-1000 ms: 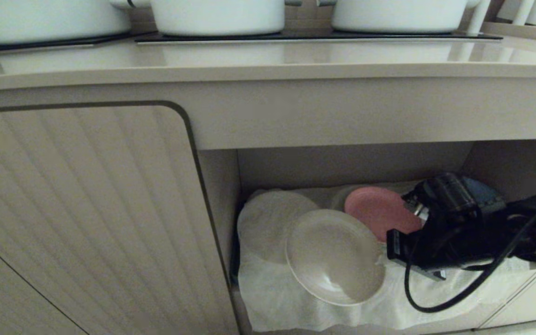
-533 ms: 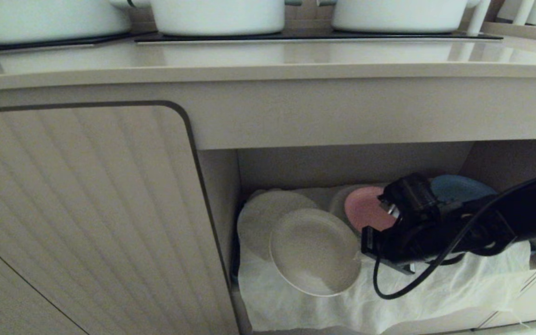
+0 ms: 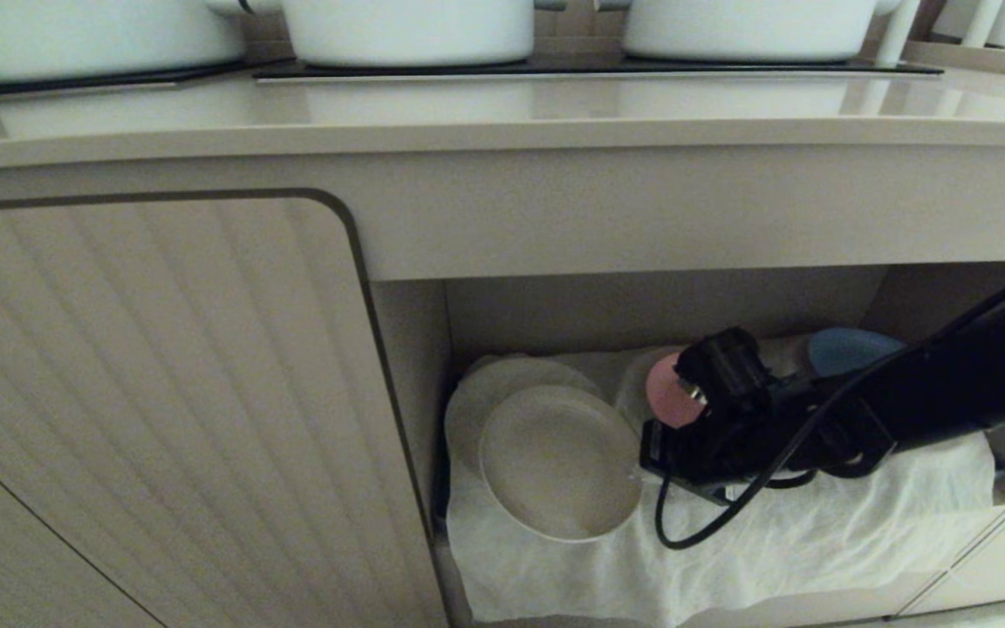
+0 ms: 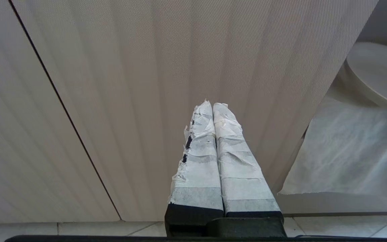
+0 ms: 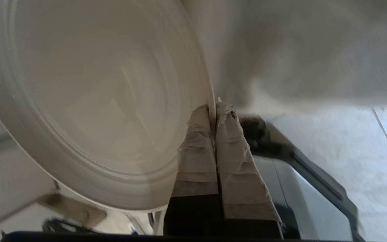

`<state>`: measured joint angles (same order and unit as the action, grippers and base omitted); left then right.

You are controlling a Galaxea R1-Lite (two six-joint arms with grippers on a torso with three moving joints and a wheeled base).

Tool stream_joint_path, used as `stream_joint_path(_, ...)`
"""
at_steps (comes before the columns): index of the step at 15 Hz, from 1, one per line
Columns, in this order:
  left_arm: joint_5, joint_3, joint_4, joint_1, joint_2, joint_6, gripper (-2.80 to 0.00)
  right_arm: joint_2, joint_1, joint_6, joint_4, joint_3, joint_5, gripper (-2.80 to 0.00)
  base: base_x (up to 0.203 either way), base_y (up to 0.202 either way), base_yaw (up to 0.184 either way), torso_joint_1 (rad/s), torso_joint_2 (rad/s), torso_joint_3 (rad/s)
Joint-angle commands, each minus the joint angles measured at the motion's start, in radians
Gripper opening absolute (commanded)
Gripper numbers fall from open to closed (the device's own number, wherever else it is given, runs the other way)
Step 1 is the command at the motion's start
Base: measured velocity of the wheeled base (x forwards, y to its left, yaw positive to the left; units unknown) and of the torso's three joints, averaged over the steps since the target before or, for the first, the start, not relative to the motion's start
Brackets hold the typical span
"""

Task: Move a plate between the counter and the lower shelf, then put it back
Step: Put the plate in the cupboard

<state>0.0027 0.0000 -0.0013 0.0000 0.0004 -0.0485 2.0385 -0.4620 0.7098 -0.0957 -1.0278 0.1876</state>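
Low shelf (image 3: 921,301) under the counter (image 3: 502,109), white cloth (image 3: 816,541) on its floor, my right gripper (image 3: 642,460) clamped on the plate (image 3: 555,462) rim, white plates (image 3: 481,397) right behind, pink plate (image 3: 666,392) and blue plate (image 3: 847,349) behind my arm, my left gripper (image 4: 212,106) pressed together by the door (image 4: 146,67).

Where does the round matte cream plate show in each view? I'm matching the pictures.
Head view: the round matte cream plate sits low centre, tilted over the wrinkled white cloth.
Left wrist view: partly in it, at the upper right edge.
Right wrist view: plate fills the left, rim pinched by the right gripper.
Shared landmark: the cloth.
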Motion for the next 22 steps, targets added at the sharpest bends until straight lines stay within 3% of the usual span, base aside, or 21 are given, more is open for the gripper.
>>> stream_joint_path(1,0.0,0.0,0.0,0.0,0.0,-0.001,-2.8,0.038,-0.006,0.012,0.007,-0.059,-0.012,-2.8,0.0,0.0,0.0,0.0,0.0,0.0)
stream_joint_path(8,0.0,0.0,0.0,0.0,0.0,-0.001,-2.8,0.1,-0.015,0.046,0.019,-0.148,-0.029,-2.8,0.0,0.0,0.0,0.0,0.0,0.0)
stream_joint_path(16,0.0,0.0,0.0,0.0,0.0,-0.001,-2.8,0.165,-0.022,0.053,0.155,-0.305,-0.051,-2.8,0.0,0.0,0.0,0.0,0.0,0.0)
stream_joint_path(22,0.0,0.0,0.0,0.0,0.0,-0.001,-2.8,0.213,-0.042,0.13,0.16,-0.367,-0.069,-2.8,0.0,0.0,0.0,0.0,0.0,0.0)
